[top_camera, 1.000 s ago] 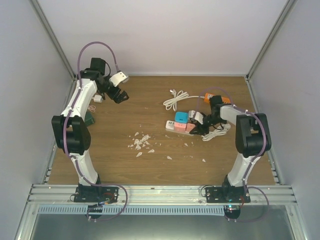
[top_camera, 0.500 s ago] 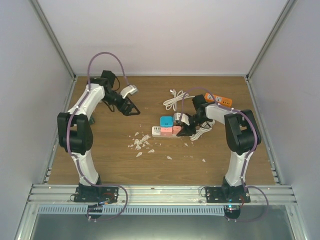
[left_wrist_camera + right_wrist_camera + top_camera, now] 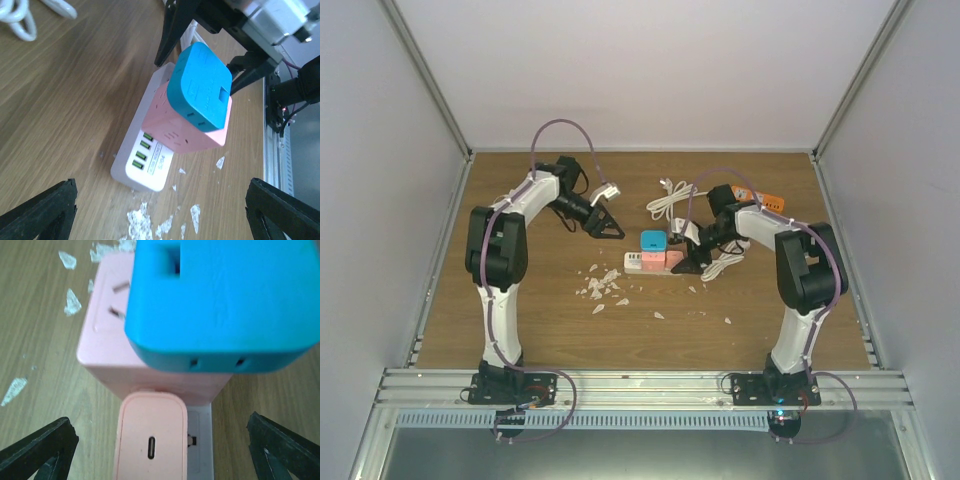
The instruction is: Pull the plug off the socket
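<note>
Still plugged in: blue plug [image 3: 200, 87] sits on the pink socket block [image 3: 170, 127].
Left gripper [image 3: 610, 228] and right gripper [image 3: 692, 258] gape open, holding nothing.

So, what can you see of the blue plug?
The blue plug is a squarish block with rounded corners, matte plastic by its look. It has a rectangular notch in its top face and two small holes in one side. It sits seated on top of the pink adapter, which stands on the white strip, so it is not yet pulled off. The right gripper faces it with jaws open, not touching it.
</note>
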You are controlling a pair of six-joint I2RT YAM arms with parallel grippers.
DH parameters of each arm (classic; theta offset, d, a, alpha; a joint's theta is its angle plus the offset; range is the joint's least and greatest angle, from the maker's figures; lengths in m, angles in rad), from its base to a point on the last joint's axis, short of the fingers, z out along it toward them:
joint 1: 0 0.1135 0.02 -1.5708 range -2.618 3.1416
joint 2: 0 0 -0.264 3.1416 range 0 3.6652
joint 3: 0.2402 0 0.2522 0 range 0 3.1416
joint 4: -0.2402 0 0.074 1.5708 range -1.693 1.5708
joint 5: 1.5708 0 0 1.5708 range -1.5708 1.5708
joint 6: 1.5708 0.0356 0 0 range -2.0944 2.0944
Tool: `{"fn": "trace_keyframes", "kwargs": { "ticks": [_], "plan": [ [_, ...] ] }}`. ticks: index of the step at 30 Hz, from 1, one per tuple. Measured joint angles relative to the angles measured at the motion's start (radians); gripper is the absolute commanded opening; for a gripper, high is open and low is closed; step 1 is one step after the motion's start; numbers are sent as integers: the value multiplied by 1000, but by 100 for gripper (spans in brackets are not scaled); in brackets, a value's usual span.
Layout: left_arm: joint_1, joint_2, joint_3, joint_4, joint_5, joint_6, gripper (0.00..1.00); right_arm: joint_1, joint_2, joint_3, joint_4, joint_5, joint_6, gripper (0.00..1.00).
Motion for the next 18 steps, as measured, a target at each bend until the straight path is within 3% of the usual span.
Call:
{"fn": "trace_keyframes", "kwargs": {
  "ticks": [13,18],
  "plan": [
    [-108,122,87,24,82,-8,82,10,-21,60,44,-114,103,94],
    [-137,148,92,31,110,-9,71,22,-19,60,51,-131,124,91]
  ]
}}
